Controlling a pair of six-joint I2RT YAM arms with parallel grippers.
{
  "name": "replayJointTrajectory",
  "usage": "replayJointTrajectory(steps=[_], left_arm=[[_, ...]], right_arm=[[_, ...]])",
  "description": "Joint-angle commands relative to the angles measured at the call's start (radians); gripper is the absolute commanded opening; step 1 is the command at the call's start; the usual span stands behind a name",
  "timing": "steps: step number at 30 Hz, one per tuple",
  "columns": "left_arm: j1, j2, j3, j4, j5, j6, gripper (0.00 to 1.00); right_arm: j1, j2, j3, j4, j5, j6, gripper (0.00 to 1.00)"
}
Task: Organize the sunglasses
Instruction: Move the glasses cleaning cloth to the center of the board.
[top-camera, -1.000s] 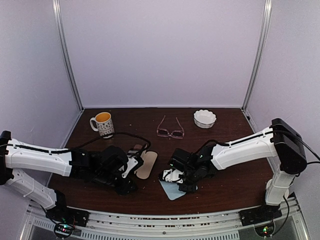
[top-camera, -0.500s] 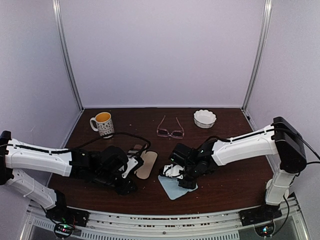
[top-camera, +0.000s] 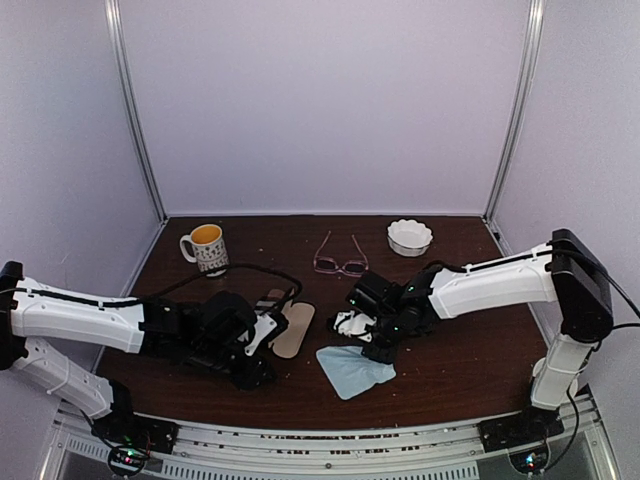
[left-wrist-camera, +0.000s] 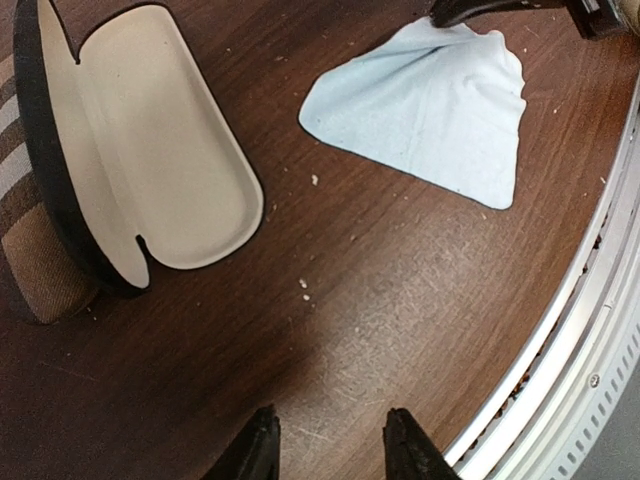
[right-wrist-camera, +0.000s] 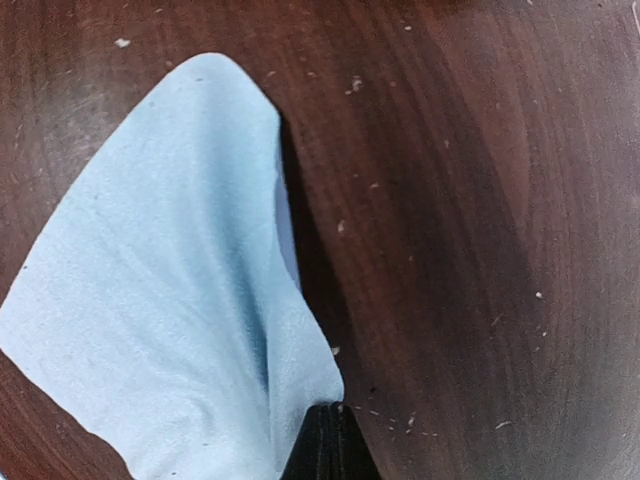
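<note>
- Pale purple walls (top-camera: 320, 100) stood round a dark brown wooden table (top-camera: 470, 370).
- The pink glasses (top-camera: 341, 262) lay flat on the table, close to the far edge and about halfway along it, between a mug (top-camera: 206, 247) and a white bowl (top-camera: 410, 237).
- Their frame looked very thin, the lenses looked dark, and both arms were folded out and pointed at the far edge.
- I could not see another pair in any view.
- The right tool (right-wrist-camera: 325, 425) was squeezed tight on one corner of a blue cloth (top-camera: 352, 370). The rest of the cloth lay on the table, near the near edge.
- The left tool (left-wrist-camera: 328, 430) was partly open and held nothing. It hung over bare wood by the near edge.
- A tan case (left-wrist-camera: 160, 150) lay open beside it, with its cream inside facing up.
- The cloth was pinched only at its tip, so I think it could slip out if the arm moved fast.
- The right arm was near the glasses, so a careless swing could push them.
- The thin frame might bend or skid away if a tool pressed on it too hard.
- With the arms folded out, the glasses might not fit in the case.
</note>
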Motion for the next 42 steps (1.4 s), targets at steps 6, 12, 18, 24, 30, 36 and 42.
replayJointTrajectory(steps=[6,12,18,24,30,36,42], left_arm=[[0.005,0.018,0.002,0.038,0.013,-0.008,0.39],[0.005,0.031,0.01,0.038,0.017,-0.008,0.38],[0.005,0.048,0.023,0.037,0.02,-0.005,0.38],[0.005,0.071,0.038,0.035,0.022,0.001,0.38],[0.005,0.095,0.055,0.034,0.026,0.009,0.37],[0.005,0.114,0.074,0.031,0.031,0.013,0.37],[0.005,0.122,0.086,0.025,0.033,0.018,0.37]], right_arm=[[-0.068,0.019,0.054,0.043,0.049,0.039,0.0],[-0.104,0.056,0.08,0.054,0.048,0.043,0.0],[-0.131,0.082,0.098,0.06,0.038,0.041,0.0],[-0.151,0.102,0.101,0.066,0.032,0.042,0.0],[-0.176,0.106,0.107,0.074,0.021,0.069,0.0],[-0.209,0.126,0.128,0.056,0.043,0.113,0.0],[-0.255,0.171,0.165,0.001,0.133,0.212,0.0]])
